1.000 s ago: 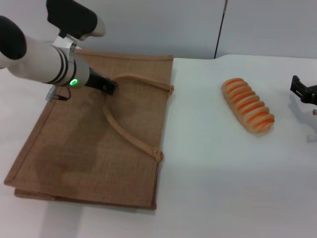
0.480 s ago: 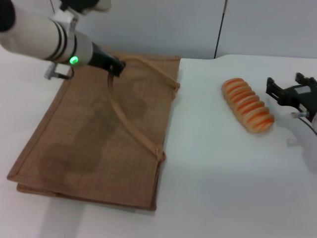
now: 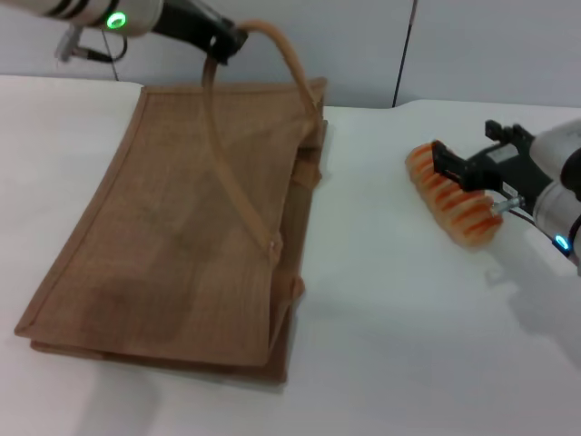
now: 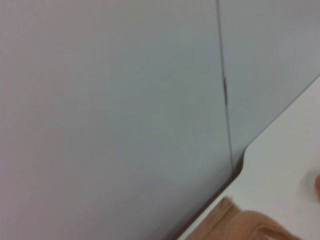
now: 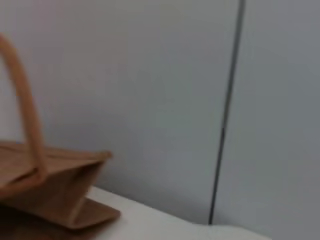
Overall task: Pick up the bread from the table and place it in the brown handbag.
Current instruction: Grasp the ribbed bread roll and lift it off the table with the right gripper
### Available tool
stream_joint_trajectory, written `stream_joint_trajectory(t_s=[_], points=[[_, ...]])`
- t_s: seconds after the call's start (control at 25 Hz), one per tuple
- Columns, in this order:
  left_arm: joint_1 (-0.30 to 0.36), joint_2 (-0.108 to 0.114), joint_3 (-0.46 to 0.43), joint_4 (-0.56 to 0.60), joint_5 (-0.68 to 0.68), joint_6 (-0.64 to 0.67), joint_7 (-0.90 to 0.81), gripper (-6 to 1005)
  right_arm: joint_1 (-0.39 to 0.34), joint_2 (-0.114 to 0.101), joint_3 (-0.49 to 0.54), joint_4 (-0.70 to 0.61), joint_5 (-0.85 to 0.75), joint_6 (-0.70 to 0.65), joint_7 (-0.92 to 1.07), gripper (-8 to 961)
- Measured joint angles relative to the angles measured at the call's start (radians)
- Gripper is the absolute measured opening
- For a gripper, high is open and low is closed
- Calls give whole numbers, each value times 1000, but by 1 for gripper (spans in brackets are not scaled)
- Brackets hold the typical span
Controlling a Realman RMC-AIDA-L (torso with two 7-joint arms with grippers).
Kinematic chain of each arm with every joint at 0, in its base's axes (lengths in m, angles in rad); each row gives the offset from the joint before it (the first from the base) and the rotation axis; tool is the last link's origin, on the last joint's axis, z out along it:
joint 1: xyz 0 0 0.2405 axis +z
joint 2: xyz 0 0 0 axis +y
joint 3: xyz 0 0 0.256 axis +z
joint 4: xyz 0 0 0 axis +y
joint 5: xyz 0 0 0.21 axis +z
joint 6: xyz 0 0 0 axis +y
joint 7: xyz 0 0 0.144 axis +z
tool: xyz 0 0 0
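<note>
The brown handbag lies on the white table at the left, its upper side lifted at the far end. My left gripper is high at the back, shut on one looped handle and pulling it up. The bread, ridged with orange stripes, lies on the table at the right. My right gripper is open right over the bread's far part, its fingers pointing left above it. The bag also shows in the right wrist view, and its handle in the left wrist view.
A grey wall with a dark vertical seam stands behind the table. The table's far edge runs just behind the bag. White tabletop lies between bag and bread and in front of both.
My left gripper has risen and moved back with the handle, lifting the bag's upper side. My right gripper has moved left from the table's right edge to over the bread.
</note>
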Motion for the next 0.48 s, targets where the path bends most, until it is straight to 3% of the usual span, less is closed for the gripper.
stream_joint_trajectory(t_s=[0.24, 0.48], points=[[-10, 0, -4, 115, 7, -79, -11, 123, -87, -26, 1, -273, -81, 176, -2, 836], [-26, 0, -23, 181, 26, -143, -20, 123, -85, -28, 1, -385, -86, 406, -18, 839]])
